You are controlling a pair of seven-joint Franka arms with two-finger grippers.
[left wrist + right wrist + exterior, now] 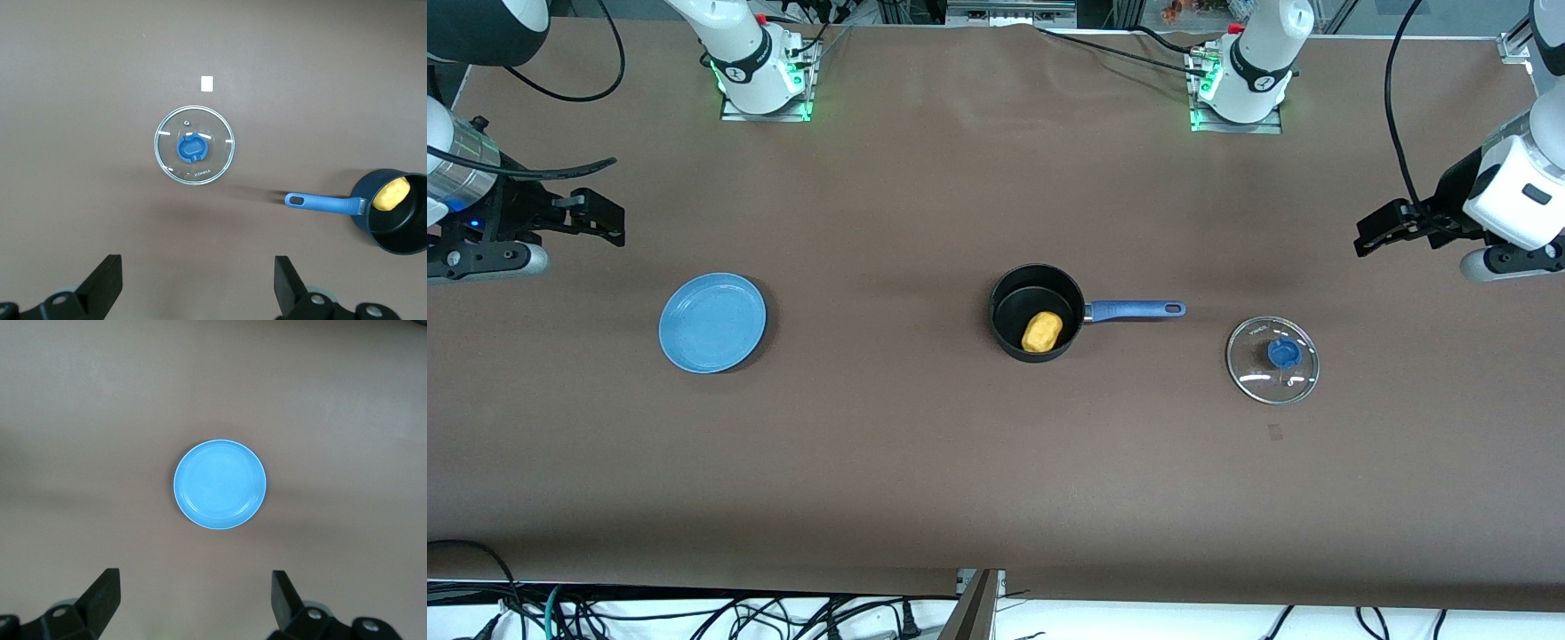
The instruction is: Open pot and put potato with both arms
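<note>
The black pot (1037,311) stands open at the table's middle, its blue handle (1136,309) pointing toward the left arm's end. The yellow potato (1041,331) lies inside it. The glass lid (1272,359) with its blue knob lies flat on the table beside the handle's tip. The left wrist view shows the lid (195,145), the pot (400,213) and the potato (390,193). My left gripper (1371,233) is open and empty, raised over the table's left-arm end; its own view shows it open (197,283). My right gripper (605,218) is open and empty, raised over the right-arm end, and its own view shows it open (195,600).
A flat blue plate (712,322) lies empty toward the right arm's end, level with the pot; it shows in the right wrist view (220,484). A small pale tag (207,83) lies on the brown table near the lid.
</note>
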